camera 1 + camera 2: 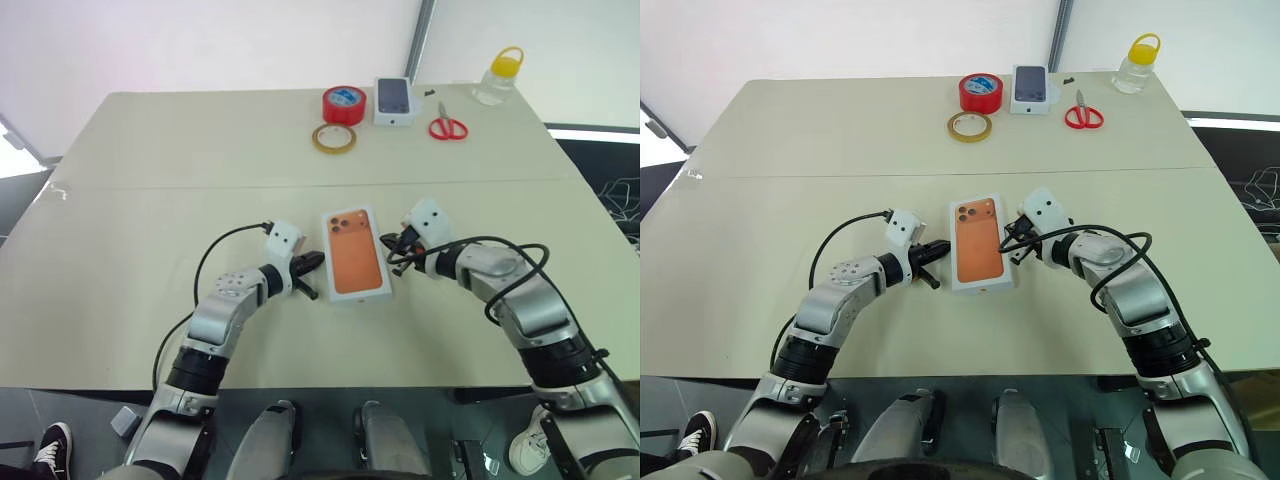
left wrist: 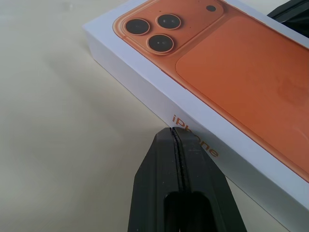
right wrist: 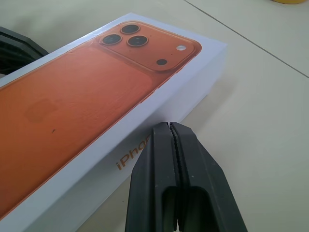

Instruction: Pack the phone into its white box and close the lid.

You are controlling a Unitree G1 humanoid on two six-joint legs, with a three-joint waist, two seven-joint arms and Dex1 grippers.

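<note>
The lid (image 1: 357,255), white with an orange phone print on its outer face, lies flat on the table between my two grippers, covering the white box beneath it. The phone is hidden. My left gripper (image 1: 318,262) is shut, and its tip (image 2: 175,133) meets the lid's long left side wall by the printed lettering. My right gripper (image 1: 392,250) is also shut, with its tip (image 3: 169,126) against the opposite long side wall. Neither gripper holds anything.
At the far side of the table stand a red tape roll (image 1: 343,104), a tan tape ring (image 1: 333,138), a small white carton picturing a dark phone (image 1: 395,101), red-handled scissors (image 1: 447,126) and a yellow-capped bottle (image 1: 500,76). A seam (image 1: 200,185) crosses the tabletop behind the lid.
</note>
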